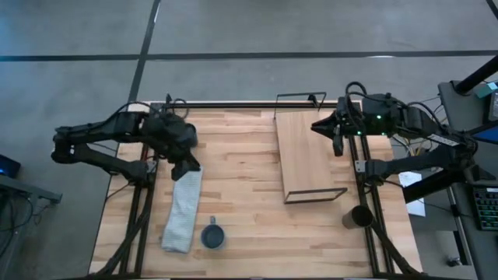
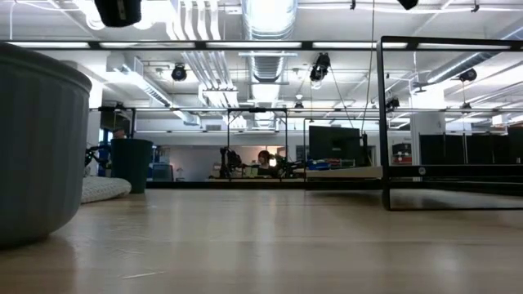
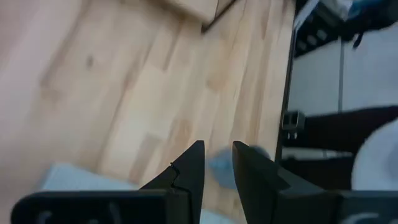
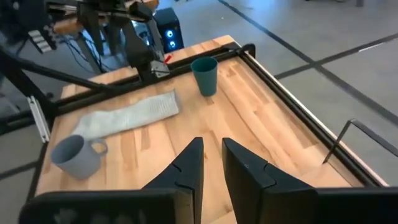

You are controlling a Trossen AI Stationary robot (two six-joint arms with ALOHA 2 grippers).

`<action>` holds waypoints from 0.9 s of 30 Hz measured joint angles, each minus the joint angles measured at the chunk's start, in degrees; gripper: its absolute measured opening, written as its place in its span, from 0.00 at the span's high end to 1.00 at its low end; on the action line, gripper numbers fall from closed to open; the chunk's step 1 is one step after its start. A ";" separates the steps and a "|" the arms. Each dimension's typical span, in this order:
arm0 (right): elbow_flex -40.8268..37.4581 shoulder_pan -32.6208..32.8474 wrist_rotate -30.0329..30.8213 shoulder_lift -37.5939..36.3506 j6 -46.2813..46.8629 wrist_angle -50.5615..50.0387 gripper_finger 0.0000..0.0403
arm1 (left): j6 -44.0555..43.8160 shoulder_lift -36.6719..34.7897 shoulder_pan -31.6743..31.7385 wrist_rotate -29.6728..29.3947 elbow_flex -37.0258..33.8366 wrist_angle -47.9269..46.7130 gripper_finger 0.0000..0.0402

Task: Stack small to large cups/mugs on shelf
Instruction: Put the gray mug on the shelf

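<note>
The blue-grey mug (image 1: pixel 212 236) stands on the table near the near edge, handle showing in the right wrist view (image 4: pixel 76 155). The dark green cup (image 4: pixel 204 74) stands upright by the table's far left edge; in the high view my left arm hides it. The dark brown-black cup (image 1: pixel 359 216) stands at the near right. The light-wood shelf (image 1: pixel 311 152) lies flat on the right half. My left gripper (image 1: pixel 187 167) hovers over the grey cloth's far end, fingers a narrow gap apart. My right gripper (image 1: pixel 336 138) hangs above the shelf's far right corner, fingers narrowly open and holding nothing.
A long grey folded cloth (image 1: pixel 182 211) lies left of the mug, running from near edge toward the left gripper. Black rails (image 1: pixel 233 105) border the table's far and side edges. Bare planks (image 1: pixel 241 171) lie between cloth and shelf. The shelf's wire frame (image 2: pixel 382 122) rises at its short ends.
</note>
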 joint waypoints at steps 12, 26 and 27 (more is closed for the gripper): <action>1.11 0.00 -0.04 2.76 -0.98 -2.61 0.87 | 0.32 9.04 -1.67 10.09 -0.32 -0.15 0.83; 1.04 0.00 -0.04 1.62 -1.13 -2.71 0.87 | -0.14 20.64 -8.40 18.11 -0.19 -0.07 0.83; 1.04 0.00 -0.04 1.54 -1.17 -2.73 0.87 | -0.25 21.41 -8.81 18.12 -0.15 0.15 0.83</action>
